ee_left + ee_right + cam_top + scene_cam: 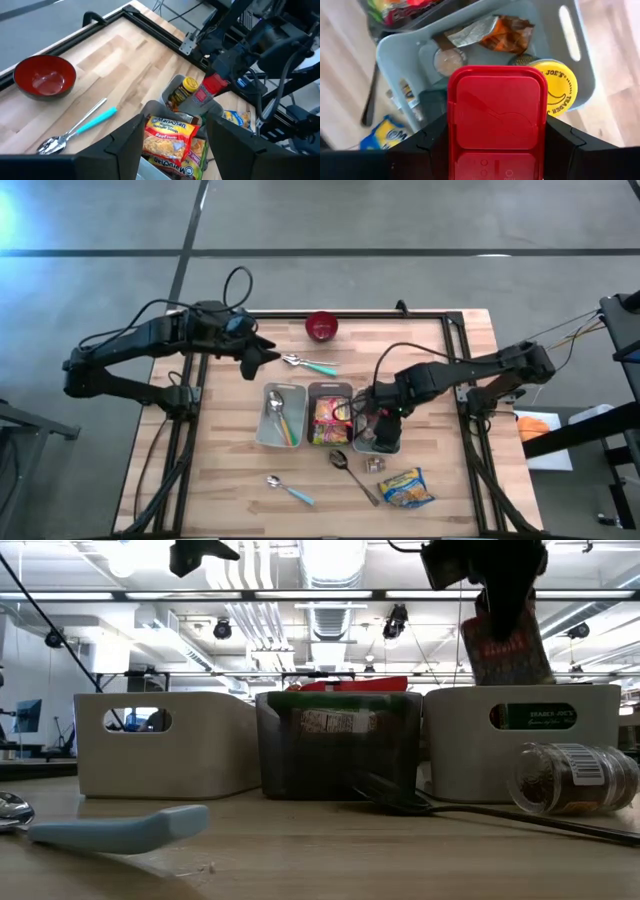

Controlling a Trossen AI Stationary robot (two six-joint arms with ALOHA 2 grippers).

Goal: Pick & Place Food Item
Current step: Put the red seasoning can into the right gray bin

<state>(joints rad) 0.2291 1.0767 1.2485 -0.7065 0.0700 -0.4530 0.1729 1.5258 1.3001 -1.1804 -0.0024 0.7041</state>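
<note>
Red-lidded spice tin point(496, 116), upright, clamped in right pincer point(381, 417), raised above grey bin point(407, 47) holding yellow-lidded jar point(555, 87).

The worktop point(230, 470) is pale wood planks in a black frame. Directly below the right hand point(378, 420) stands a grey bin point(378, 443), with a dark middle bin point(330, 415) and a white bin point(280, 416) beside it. Just beside the left hand point(262, 355) lies a teal-handled spoon point(310, 364); a red bowl point(322, 326) sits beyond. Nearer the front edge lie a dark spoon point(352, 473), a small jar point(375, 464), a yellow-blue noodle packet point(405, 487) and another blue-handled spoon point(288, 490).
</note>
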